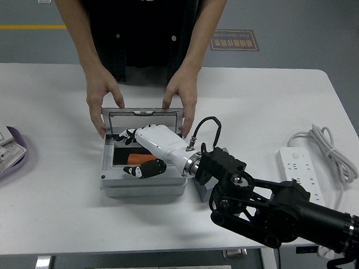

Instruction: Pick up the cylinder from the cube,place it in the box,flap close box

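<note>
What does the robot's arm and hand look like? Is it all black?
No. The right arm is black and chunky, with jointed blocks. The robot hand has a smooth white shell and dark finger joints. A silver ring joins it to the wrist, and a thin black cable loops above it.

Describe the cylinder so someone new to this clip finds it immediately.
On the white table, find the grey box whose raised lid a person's hands steady. The cylinder lies inside, under the right hand's spread fingers, the only orange thing there.

White power strip (296, 161) with cable (325, 144), purple tray (11, 157) left
</note>
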